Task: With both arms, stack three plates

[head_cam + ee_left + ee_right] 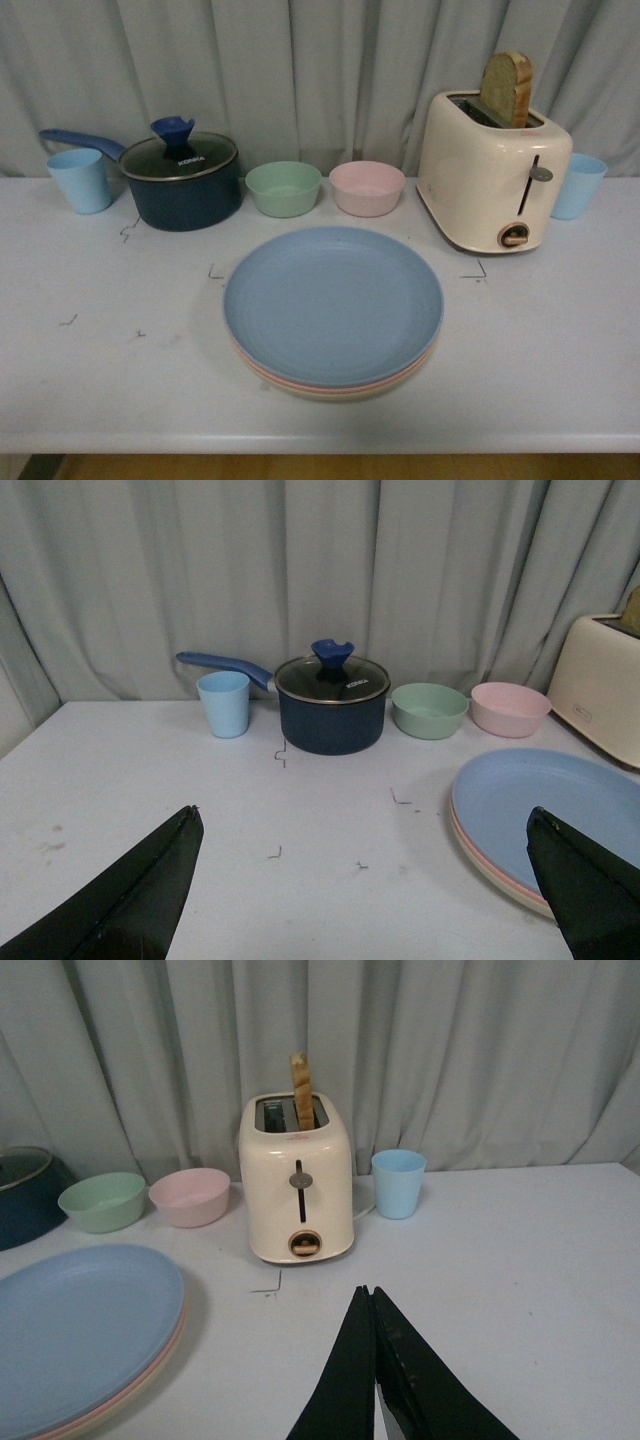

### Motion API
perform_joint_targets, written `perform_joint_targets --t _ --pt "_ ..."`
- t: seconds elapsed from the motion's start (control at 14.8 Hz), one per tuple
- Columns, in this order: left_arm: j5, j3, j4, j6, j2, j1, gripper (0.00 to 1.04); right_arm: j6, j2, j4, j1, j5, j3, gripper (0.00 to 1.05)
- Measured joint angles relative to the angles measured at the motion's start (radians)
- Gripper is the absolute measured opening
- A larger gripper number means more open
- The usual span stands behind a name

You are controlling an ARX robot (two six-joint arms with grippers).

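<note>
The three plates sit in one stack at the middle of the table. The blue plate (333,303) is on top, the pink plate (330,384) shows as a thin rim under it, and the beige plate (335,394) is at the bottom. The stack also shows in the left wrist view (560,815) and the right wrist view (80,1325). My left gripper (365,825) is open and empty, over the bare table beside the stack. My right gripper (368,1295) is shut and empty, over the table in front of the toaster. Neither arm shows in the front view.
A dark blue lidded pot (183,178), a light blue cup (80,180), a green bowl (283,188) and a pink bowl (367,187) stand along the back. A cream toaster (490,170) with bread and another blue cup (578,185) are at the back right.
</note>
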Motion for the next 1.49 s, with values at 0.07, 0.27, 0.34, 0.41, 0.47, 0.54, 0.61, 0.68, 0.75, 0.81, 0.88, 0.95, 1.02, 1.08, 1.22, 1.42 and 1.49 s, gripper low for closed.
perform_joint_targets --t 0.07,0.27,0.34,0.41,0.47,0.54,0.61,0.68,0.75,0.81,0.88,0.95,1.02,1.08,1.22,1.42,1.49 --pt "0.000 0.000 0.000 0.000 0.000 0.000 0.98 0.000 -0.039 -0.031 0.000 0.000 0.000 0.02" --pt "0.000 0.000 0.000 0.000 0.000 0.000 0.98 0.000 -0.174 -0.158 0.000 0.000 0.000 0.02" --pt "0.000 0.000 0.000 0.000 0.000 0.000 0.98 0.000 -0.210 -0.190 0.000 0.000 0.000 0.02" --pt "0.000 0.000 0.000 0.000 0.000 0.000 0.98 0.000 -0.243 -0.224 0.000 0.000 -0.001 0.02" --pt "0.000 0.000 0.000 0.000 0.000 0.000 0.98 0.000 -0.277 -0.258 0.000 0.000 -0.001 0.02" --pt "0.000 0.000 0.000 0.000 0.000 0.000 0.98 0.000 -0.304 -0.281 0.000 0.000 -0.001 0.02" --pt "0.000 0.000 0.000 0.000 0.000 0.000 0.98 0.000 -0.333 -0.312 0.000 0.000 -0.001 0.02" --pt "0.000 0.000 0.000 0.000 0.000 0.000 0.98 0.000 -0.359 -0.337 0.000 0.000 -0.001 0.02" --pt "0.000 0.000 0.000 0.000 0.000 0.000 0.98 0.000 -0.380 -0.357 0.000 0.000 -0.001 0.02" --pt "0.000 0.000 0.000 0.000 0.000 0.000 0.98 0.000 -0.402 -0.380 0.000 0.000 -0.001 0.02" --pt "0.000 0.000 0.000 0.000 0.000 0.000 0.98 0.000 -0.424 -0.402 0.000 0.000 -0.001 0.02" --pt "0.000 0.000 0.000 0.000 0.000 0.000 0.98 0.000 -0.443 -0.422 0.000 0.000 -0.001 0.02" --pt "0.000 0.000 0.000 0.000 0.000 0.000 0.98 0.000 -0.462 -0.440 0.000 0.000 -0.001 0.02" --pt "0.000 0.000 0.000 0.000 0.000 0.000 0.98 0.000 -0.480 -0.457 0.000 0.000 -0.001 0.02" --pt "0.000 0.000 0.000 0.000 0.000 0.000 0.98 0.000 -0.651 -0.628 0.000 -0.003 0.000 0.02" --pt "0.000 0.000 0.000 0.000 0.000 0.000 0.98 0.000 -0.649 -0.636 0.000 -0.003 0.000 0.02" --pt "0.000 0.000 0.001 0.000 0.000 0.000 0.98 0.000 -0.649 -0.636 0.000 -0.003 0.000 0.02"
